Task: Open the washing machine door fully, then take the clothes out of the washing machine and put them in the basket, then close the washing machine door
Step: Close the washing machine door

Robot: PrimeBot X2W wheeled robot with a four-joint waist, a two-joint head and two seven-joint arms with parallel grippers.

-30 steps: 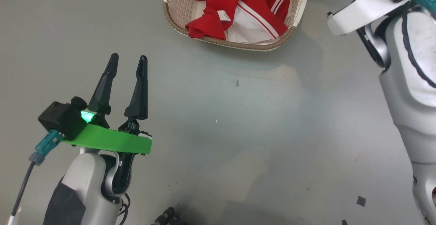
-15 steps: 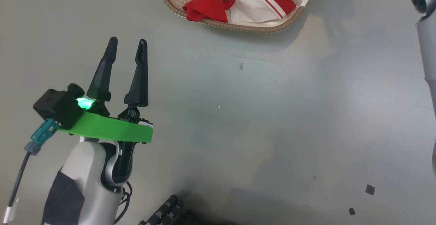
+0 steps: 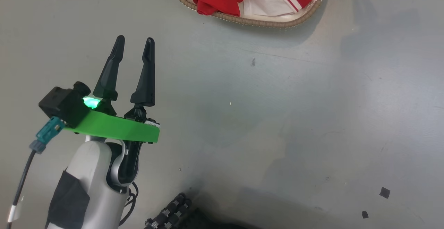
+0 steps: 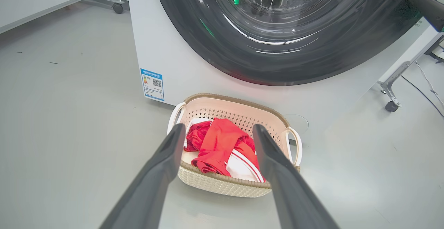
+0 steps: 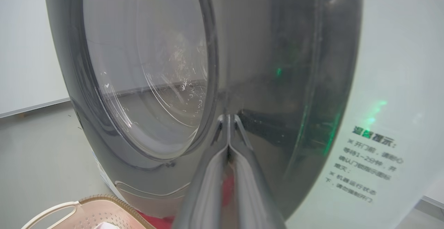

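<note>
1. The right claw (image 5: 228, 118) is pressed fully shut and has hold of nothing. Its tips point straight at the washing machine door (image 5: 270, 83) and sit at or just short of the glossy black rim. Whether they touch it cannot be told.
2. Seen from that claw, the door's clear glass centre lies to the left of the tips. The white front of the washing machine (image 5: 392, 66), with its printed label, lies to the right.
3. The left claw (image 3: 134, 43) hangs over bare floor with its jaws wide apart and empty. The basket (image 4: 236, 100) stands ahead of its tips, well apart, and the clothes (image 4: 218, 145) lie inside it. The door rises beyond the basket.
4. With the clothes in the basket, only closing the door seems to be left. The right claw is much the nearer, so the push likely falls to it, directed along its fingers onto the rim.
5. The rim looks close against the machine's front, but whether it is latched cannot be told.
</note>
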